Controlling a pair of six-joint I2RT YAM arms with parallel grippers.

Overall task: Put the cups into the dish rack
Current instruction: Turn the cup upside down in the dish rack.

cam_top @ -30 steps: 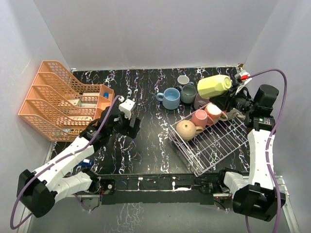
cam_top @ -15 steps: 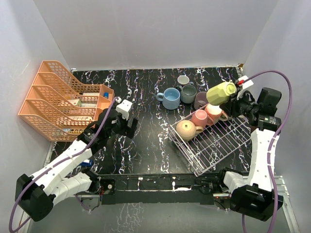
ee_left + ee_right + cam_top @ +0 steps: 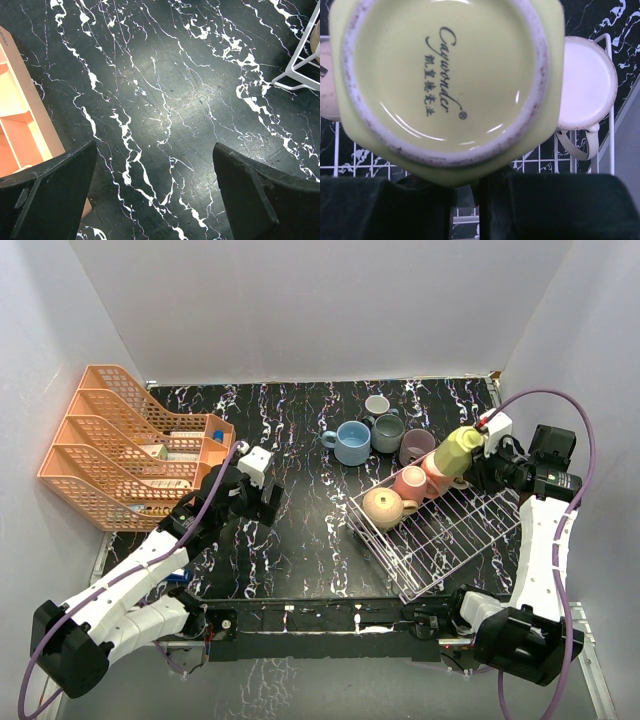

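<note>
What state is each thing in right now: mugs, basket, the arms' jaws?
yellow mug: held tilted over the basket
right jaws: shut on the yellow mug
left jaws: wide open, empty
tan mug: in basket
pink mug: in basket
peach mug: in basket
blue mug: upright on table
teal mug: upright on table
small grey mug: upright on table
mauve mug: upright on table
basket: partly filled

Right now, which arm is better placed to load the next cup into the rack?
Right. The right gripper holds the yellow cup over the rack; the left gripper is open and empty, far from it.
</note>
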